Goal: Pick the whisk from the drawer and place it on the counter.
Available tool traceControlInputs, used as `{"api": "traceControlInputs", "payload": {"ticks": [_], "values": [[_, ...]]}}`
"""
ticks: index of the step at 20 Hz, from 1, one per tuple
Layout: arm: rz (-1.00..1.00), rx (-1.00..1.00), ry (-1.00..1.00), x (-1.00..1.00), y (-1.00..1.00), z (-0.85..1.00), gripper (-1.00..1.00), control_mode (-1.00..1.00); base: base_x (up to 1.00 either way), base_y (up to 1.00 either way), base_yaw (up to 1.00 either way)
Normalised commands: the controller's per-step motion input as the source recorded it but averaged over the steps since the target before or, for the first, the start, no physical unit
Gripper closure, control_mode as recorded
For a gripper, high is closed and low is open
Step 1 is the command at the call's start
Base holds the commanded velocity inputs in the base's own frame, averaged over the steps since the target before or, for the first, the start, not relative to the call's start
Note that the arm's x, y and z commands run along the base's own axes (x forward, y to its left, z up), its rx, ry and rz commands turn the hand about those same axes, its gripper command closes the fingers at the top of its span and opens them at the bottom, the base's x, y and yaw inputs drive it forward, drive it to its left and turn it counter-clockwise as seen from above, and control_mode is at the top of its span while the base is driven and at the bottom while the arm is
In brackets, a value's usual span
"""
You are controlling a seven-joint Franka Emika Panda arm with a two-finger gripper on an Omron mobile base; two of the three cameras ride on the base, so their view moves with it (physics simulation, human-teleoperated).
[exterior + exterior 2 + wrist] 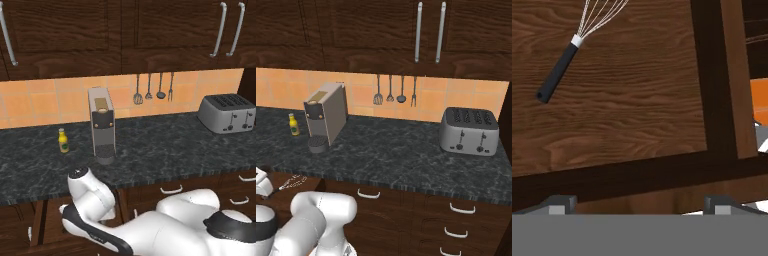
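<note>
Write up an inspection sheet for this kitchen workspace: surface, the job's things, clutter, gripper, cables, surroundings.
Surface: counter, dark marbled stone, bare in front of the toaster.
Job's things: whisk lies flat on the floor of the open drawer, black handle toward the gripper, wire loops pointing away; not touched.
Clutter: coffee machine, small yellow bottle, toaster, all on the counter.
Gripper: gripper open, above the drawer's near edge, holding nothing.
Cables: nothing seen.
Surroundings: utensils hang on the orange tiled wall; dark wood cabinets above; closed drawers below.
</note>
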Motion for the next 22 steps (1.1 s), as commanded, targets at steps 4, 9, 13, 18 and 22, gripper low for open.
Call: {"api": "traceControlInputs", "payload": {"ticks": [4,9,13,18,22], "values": [[0.0,0.0,0.01,0.21,0.14,-0.32,-1.0,-1.0,0.0,0.0,0.0],[0.0,0.0,0.0,0.14,0.21,-0.42,-1.0,-1.0,0.0,0.0,0.0],[0.0,0.0,0.02,0.08,0.11,-0.29,-1.0,-1.0,0.0,0.0,0.0],[0.0,0.0,0.08,0.0,0.09,-0.25,-1.0,-1.0,0.0,0.0,0.0],[0.0,0.0,0.09,0.0,0.1,-0.14,-1.0,-1.0,0.0,0.0,0.0]]}}
